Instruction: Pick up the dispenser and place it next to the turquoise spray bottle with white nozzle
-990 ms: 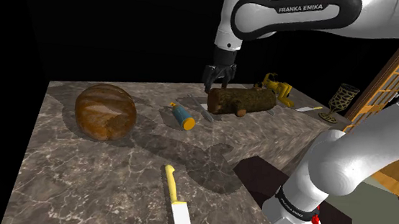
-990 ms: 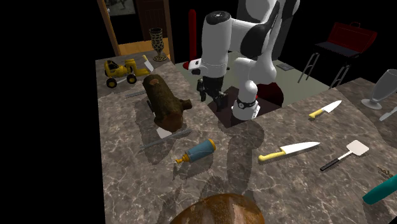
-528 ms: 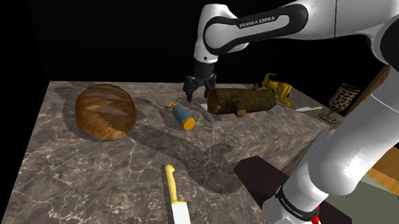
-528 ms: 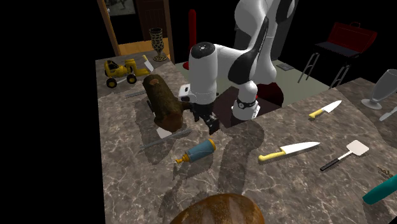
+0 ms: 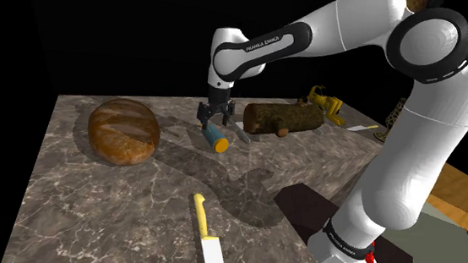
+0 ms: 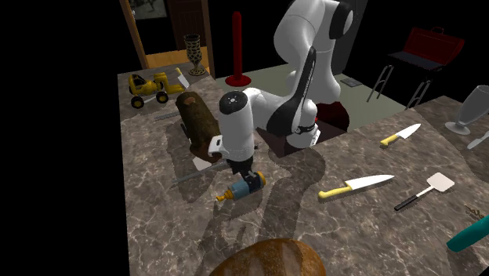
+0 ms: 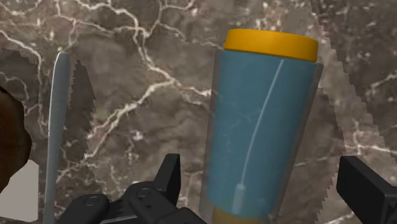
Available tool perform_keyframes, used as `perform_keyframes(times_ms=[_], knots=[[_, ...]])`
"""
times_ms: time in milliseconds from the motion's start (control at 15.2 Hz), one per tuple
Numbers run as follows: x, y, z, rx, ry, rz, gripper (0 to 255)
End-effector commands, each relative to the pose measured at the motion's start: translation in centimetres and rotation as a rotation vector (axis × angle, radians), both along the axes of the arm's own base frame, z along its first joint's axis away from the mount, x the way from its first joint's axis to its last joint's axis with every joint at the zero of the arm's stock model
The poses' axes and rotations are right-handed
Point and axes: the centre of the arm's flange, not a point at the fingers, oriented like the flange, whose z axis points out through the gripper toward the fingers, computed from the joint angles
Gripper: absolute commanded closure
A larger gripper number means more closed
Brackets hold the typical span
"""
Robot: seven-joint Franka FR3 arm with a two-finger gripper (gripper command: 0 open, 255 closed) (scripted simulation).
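— On the marble counter [image 5: 92,193], what is sitting leftmost in the shoulder view?
— A brown bread loaf [image 5: 122,131]. Right of it the blue, orange-capped dispenser [image 5: 216,139] is lying on its side. The gripper [image 5: 213,122] is hovering over it, its fingers [image 7: 170,178] spreading to either side without touching it.
— And further right?
— A log [image 5: 282,118] is lying there, then a yellow toy truck [image 5: 326,102].

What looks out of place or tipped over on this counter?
The blue dispenser lies on its side on the marble counter instead of standing. A log and a yellow toy truck also seem odd here.
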Motion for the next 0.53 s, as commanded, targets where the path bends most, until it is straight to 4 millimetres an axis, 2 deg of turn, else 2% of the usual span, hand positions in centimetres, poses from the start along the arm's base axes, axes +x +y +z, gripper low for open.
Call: perform_keyframes(times_ms=[0,264,462], knots=[[0.1,0.0,-1.2,0.001,0.0,-0.001,0],[-0.1,0.1,-3.3,0.001,0.0,-0.001,0],[-0.2,0.1,-3.6,0.001,0.0,-0.001,0]])
